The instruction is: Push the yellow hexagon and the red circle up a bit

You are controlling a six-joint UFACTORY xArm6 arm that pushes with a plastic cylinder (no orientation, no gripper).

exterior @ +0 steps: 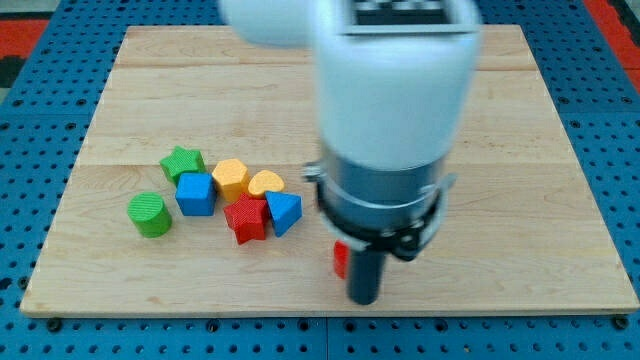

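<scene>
The yellow hexagon [230,178] lies in a cluster of blocks at the view's left. A red block [340,260], mostly hidden behind my rod, shows as a sliver at the view's bottom centre; its shape cannot be made out. My tip [364,299] sits just to the right of and below that red sliver, touching or nearly touching it. The arm's white and grey body hides the board's centre.
Around the hexagon lie a green star [183,162], blue cube [196,193], yellow heart [266,184], red star [246,219], blue triangle [284,212] and green cylinder [149,214]. The wooden board [540,120] ends near the view's bottom.
</scene>
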